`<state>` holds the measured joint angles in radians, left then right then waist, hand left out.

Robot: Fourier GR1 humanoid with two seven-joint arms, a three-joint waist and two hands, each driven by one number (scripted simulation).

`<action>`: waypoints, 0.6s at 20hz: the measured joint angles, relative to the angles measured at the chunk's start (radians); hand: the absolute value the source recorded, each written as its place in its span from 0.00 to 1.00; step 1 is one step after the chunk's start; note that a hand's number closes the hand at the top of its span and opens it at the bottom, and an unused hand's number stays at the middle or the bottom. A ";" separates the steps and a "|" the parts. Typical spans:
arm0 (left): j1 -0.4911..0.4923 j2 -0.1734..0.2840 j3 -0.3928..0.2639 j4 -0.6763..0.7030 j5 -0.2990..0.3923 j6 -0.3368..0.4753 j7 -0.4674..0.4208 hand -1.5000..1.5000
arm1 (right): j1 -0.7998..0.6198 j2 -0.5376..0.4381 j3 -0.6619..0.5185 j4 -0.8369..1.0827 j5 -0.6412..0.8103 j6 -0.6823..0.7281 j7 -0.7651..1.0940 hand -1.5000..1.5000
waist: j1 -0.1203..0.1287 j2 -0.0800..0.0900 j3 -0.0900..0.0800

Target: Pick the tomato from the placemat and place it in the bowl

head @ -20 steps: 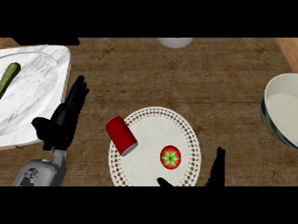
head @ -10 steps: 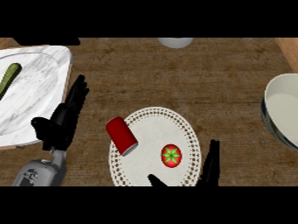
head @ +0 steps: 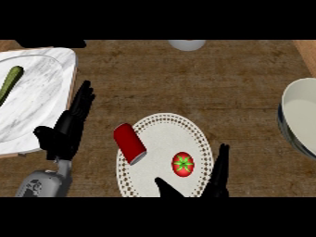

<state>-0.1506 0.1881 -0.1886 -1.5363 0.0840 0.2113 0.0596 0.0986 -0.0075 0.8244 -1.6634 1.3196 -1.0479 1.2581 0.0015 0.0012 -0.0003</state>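
Head view. Tomato [head: 182, 164] sits on the white round placemat [head: 167, 134], toward its lower right part, green stem up. A red can [head: 129, 143] lies on its side across the placemat's left edge, apart from the tomato.

Right hand [head: 215, 180] enters from the lower edge just right of the tomato: fingers straight, thumb spread toward the left below the tomato, nothing held (not touching the tomato as far as can be seen).

Left hand [head: 68, 127] hovers left of the placemat, fingers straight, holding nothing, over the corner of a marble tray [head: 44, 92] carrying a green cucumber [head: 5, 88].

Bowl [head: 307, 118] stands at the right edge, well apart from the tomato.
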 measured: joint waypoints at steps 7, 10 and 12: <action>0.001 -0.005 0.013 0.014 0.005 -0.016 -0.004 0.50 | -0.023 0.001 -0.014 0.119 -0.041 -0.110 -0.010 0.00 | 0.000 0.000 0.000; 0.007 0.002 0.018 -0.003 0.005 -0.022 0.002 0.50 | -0.022 0.002 -0.038 0.182 -0.064 -0.127 0.003 0.00 | 0.002 0.000 0.000; -0.002 0.005 0.023 -0.014 0.005 -0.023 0.020 0.50 | -0.007 0.003 -0.052 0.184 -0.065 -0.114 0.022 0.00 | -0.001 -0.001 0.000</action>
<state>-0.1522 0.1932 -0.1657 -1.5498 0.0888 0.1887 0.0796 0.0916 -0.0045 0.7727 -1.4797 1.2546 -1.1623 1.2801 0.0003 0.0002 -0.0001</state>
